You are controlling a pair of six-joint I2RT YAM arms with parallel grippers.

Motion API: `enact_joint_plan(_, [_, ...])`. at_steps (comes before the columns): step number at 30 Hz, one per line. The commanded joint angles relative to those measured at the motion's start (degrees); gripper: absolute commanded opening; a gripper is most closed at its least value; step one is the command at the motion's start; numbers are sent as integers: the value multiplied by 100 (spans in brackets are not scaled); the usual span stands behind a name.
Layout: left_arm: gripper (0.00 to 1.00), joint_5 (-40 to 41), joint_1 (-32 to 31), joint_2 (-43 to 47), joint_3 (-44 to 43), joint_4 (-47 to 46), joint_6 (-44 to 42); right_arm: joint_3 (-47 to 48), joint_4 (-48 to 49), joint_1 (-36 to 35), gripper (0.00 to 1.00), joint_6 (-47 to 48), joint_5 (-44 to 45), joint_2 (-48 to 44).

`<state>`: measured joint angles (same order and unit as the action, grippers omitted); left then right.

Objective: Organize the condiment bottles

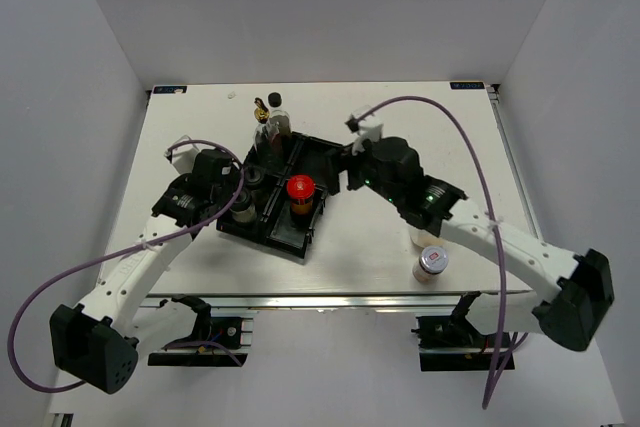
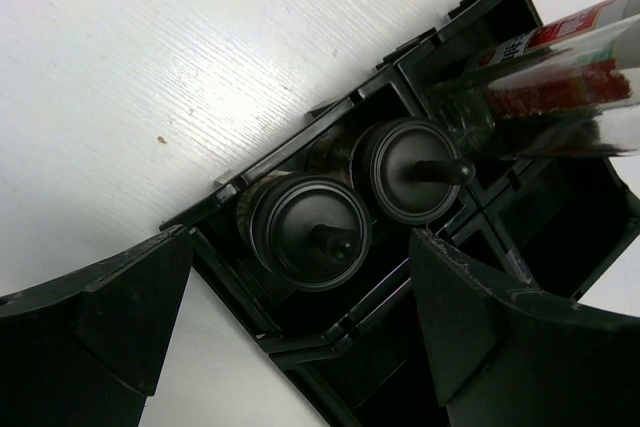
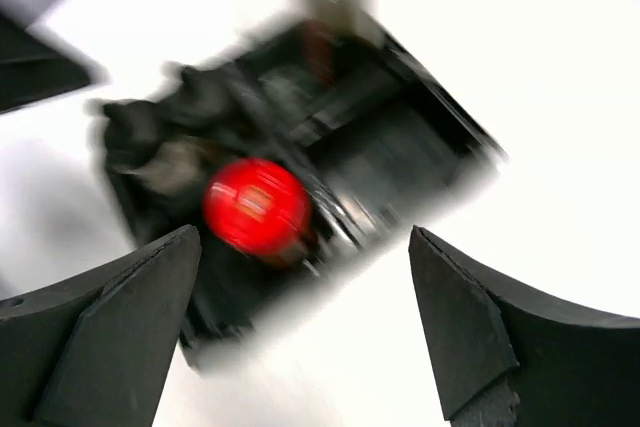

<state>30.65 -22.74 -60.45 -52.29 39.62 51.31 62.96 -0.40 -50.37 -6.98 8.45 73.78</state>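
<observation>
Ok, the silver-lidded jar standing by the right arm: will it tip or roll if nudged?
The silver-lidded jar stands upright and looks squat, so it is probably stable. Its round body would likely roll if toppled.

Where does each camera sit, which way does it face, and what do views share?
Top external: above, behind the bases, facing down at the table; both arms, left end effector, right end effector.
Left wrist: down past its own fingers at black-capped bottles in the tray.
Right wrist: blurred, down past its fingers at the red-lidded jar.
Shared by all: the tray.
</observation>
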Motion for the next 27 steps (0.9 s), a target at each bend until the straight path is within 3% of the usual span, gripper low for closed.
enact_joint_plan(1, [98, -200, -11, 130, 132, -191, -51, -441, -1240, 325, 89, -1248, 2033, -774])
enact_joint_plan(3, [98, -209, -11, 103, 114, -174, -51, -565, -2195, 841, 89, -1682, 2187, -1013])
enact_joint_plan(7, [98, -69, -11, 138, 88, -121, -60, -1048, -3139, 1977, 89, -2254, 1942, -1471])
enact_joint_plan(12, [98, 72, -11, 261, 158, -147, -33, -1452, -3361, 2610, 89, -2238, 1627, -1770])
enact_joint_plan(18, [98, 213, -11, 261, 149, -77, 2, -1708, -3317, 2743, 89, -2070, 896, -1542])
enact_joint_plan(27, [98, 283, -11, 252, 149, -24, 28, -1796, -3519, 2752, 89, -2211, 957, -1305])
